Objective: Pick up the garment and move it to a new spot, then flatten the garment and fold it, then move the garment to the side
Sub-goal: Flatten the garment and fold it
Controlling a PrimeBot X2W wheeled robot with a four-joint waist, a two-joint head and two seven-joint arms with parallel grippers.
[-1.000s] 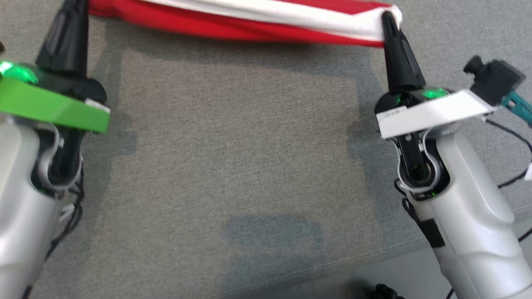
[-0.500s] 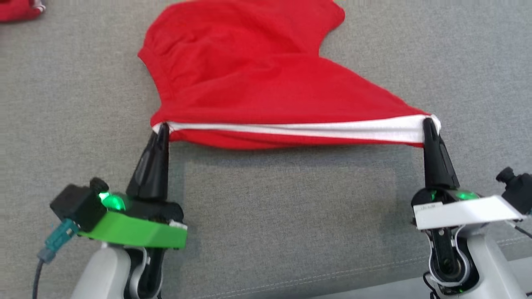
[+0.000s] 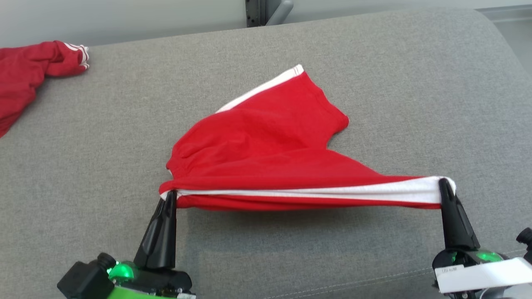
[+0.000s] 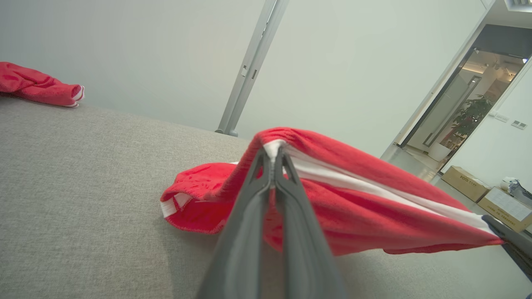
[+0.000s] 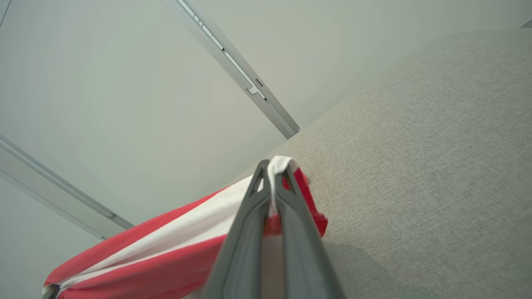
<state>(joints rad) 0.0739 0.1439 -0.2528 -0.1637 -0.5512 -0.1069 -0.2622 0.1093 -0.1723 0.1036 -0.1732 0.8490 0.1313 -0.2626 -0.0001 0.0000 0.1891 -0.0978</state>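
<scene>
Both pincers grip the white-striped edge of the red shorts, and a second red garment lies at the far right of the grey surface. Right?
No: the head view shows the second red garment at the far left. The left pincer and right pincer do grip the red shorts by the striped edge.

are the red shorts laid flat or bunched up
Not flat: the red shorts are held taut by one edge between left gripper and right gripper, rest rumpled.

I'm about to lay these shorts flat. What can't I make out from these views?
Head view: underside of the red shorts, covered by their own top layer.
Head view: second red garment, cut off by the left edge.
Head view: bases of the left pincer and right pincer, cut off by the bottom edge.
</scene>
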